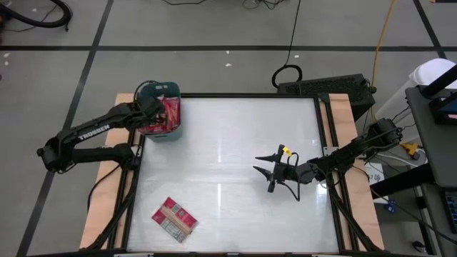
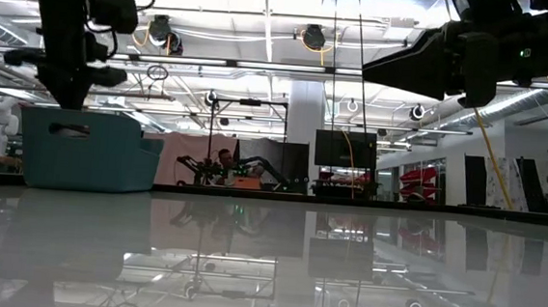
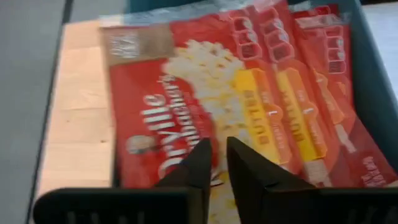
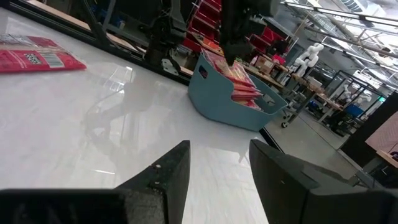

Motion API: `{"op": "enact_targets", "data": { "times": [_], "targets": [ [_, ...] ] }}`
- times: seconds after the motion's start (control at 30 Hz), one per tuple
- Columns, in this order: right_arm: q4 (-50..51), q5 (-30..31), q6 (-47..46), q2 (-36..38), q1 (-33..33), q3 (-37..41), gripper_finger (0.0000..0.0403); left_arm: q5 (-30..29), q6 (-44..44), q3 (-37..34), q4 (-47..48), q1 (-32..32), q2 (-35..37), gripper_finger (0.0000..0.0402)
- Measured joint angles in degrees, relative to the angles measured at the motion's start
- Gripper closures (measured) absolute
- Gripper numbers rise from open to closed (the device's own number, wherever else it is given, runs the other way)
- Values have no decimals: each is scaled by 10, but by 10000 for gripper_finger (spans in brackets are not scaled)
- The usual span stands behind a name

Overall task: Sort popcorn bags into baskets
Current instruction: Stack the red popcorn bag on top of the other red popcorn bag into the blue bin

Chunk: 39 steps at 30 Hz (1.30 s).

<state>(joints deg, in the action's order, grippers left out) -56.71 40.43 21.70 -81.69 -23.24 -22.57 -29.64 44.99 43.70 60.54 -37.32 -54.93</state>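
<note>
The left claw (image 3: 214,163), its fingers nearly together and empty, hovers over the popcorn bags (image 3: 249,99) stacked in the teal basket (image 1: 171,133) at the counter's (image 1: 228,143) far-left corner. Their lettering is partly hidden, reading roughly "Orville". The right claw (image 1: 271,171) waits spread and empty mid-counter; one more bag (image 1: 173,218) lies near the front-left.

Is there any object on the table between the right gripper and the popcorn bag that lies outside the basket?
Nothing visible: only bare table lies between the open right gripper and the loose popcorn bag.
</note>
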Motion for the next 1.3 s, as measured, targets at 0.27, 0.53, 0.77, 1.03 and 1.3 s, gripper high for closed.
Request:
{"op": "enact_targets", "data": {
  "times": [0.27,0.53,0.77,1.03,1.3],
  "targets": [
    [0,0,0,0,0,0,243,2,-1,-52,-94,7,-2,396],
    [0,0,4,0,0,0,243,15,-30,-72,-148,15,-2,387],
    [0,0,-1,0,0,0,243,23,-49,-41,-147,45,36,391],
    [12,0,-140,0,-5,-1,243,23,-81,-29,-216,196,114,397],
    [35,0,-266,0,-27,-1,243,21,-149,-34,-306,441,100,396]
  ]
}}
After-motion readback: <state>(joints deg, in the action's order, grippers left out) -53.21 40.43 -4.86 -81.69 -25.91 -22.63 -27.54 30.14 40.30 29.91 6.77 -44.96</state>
